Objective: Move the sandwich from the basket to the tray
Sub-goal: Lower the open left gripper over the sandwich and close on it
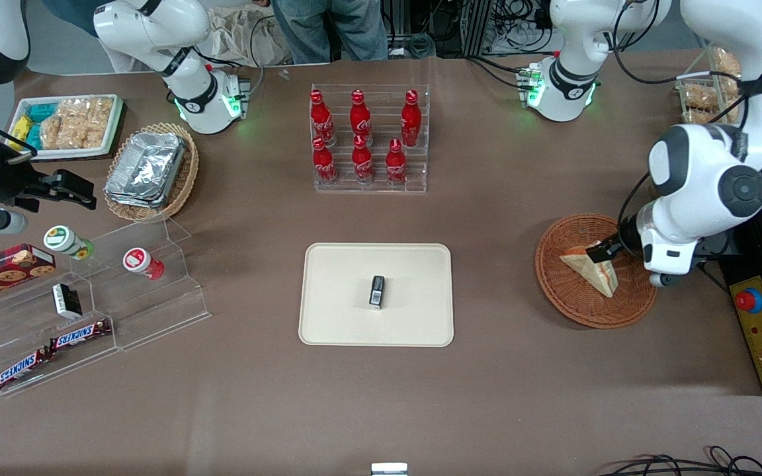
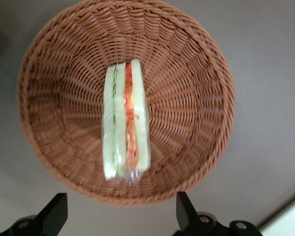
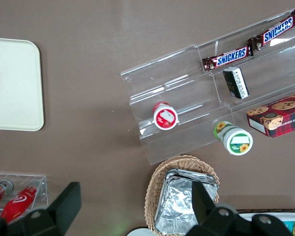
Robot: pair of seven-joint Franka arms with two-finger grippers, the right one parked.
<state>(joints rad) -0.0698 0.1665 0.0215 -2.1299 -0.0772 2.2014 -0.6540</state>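
The sandwich (image 1: 592, 270), a pale wedge with red-orange and green filling, lies in the round reddish-brown basket (image 1: 553, 291) toward the working arm's end of the table. In the left wrist view the sandwich (image 2: 126, 128) shows its filling edge in the middle of the basket (image 2: 39, 73). My gripper (image 2: 120, 214) hangs above the basket, open, its black fingers (image 2: 56, 211) spread wide with nothing between them. In the front view the gripper's fingers show plainly to the left of the arm, just over the sandwich. The cream tray (image 1: 341, 297) lies mid-table with a small black box (image 1: 377, 291) on it.
A clear rack of red bottles (image 1: 368, 139) stands farther from the front camera than the tray. A yellow control box with a red button (image 1: 761, 330) sits beside the basket. Toward the parked arm's end are a tan basket of foil containers (image 1: 149, 170) and clear snack shelves (image 1: 90, 311).
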